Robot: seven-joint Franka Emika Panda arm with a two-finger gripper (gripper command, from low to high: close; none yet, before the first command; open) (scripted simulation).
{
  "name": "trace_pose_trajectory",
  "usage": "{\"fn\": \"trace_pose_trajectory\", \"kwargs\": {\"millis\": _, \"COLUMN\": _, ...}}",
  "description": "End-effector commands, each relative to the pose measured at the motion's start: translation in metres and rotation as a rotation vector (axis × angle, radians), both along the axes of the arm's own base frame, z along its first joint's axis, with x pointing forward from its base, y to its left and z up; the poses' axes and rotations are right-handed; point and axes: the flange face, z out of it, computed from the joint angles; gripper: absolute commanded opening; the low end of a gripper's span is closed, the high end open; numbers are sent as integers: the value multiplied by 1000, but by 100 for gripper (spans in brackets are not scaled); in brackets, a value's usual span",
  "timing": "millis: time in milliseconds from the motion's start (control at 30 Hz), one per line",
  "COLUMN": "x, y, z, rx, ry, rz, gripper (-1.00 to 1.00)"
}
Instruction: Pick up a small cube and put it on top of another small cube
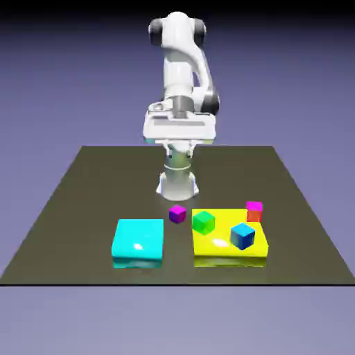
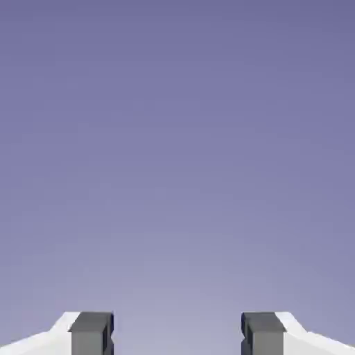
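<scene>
The small cube (image 1: 177, 213) is purple-magenta and sits on the dark table, just left of the yellow slab (image 1: 229, 251). A green cube (image 1: 203, 222) and a blue cube (image 1: 243, 236) rest on that slab. My gripper (image 2: 177, 336) is open: in the hand view the two grey fingertips (image 2: 91, 333) stand far apart with only the plain backdrop between them. In the exterior view the white hand (image 1: 179, 127) hangs high above the table, well behind the cubes. No cube shows in the hand view.
A cube with a pink top and red-orange sides (image 1: 254, 211) stands at the yellow slab's far right corner. A flat cyan slab (image 1: 139, 240) lies to the left of the small cube. The robot's base (image 1: 177, 184) stands just behind the small cube.
</scene>
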Motion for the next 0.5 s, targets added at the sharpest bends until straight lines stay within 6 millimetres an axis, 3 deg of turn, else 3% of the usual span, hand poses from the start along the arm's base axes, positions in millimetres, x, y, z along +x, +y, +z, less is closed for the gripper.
{"fn": "trace_pose_trajectory", "kwargs": {"millis": 0, "x": -2, "y": 14, "z": 4, "rx": -30, "ry": -18, "rz": 24, "gripper": 0}}
{"fn": "trace_pose_trajectory", "kwargs": {"millis": 233, "x": -26, "y": 110, "z": 16, "rx": -234, "ry": -138, "rz": 205, "gripper": 0}}
{"fn": "trace_pose_trajectory", "kwargs": {"millis": 467, "x": -67, "y": 196, "z": -6, "rx": -433, "ry": -227, "rz": 405, "gripper": 0}}
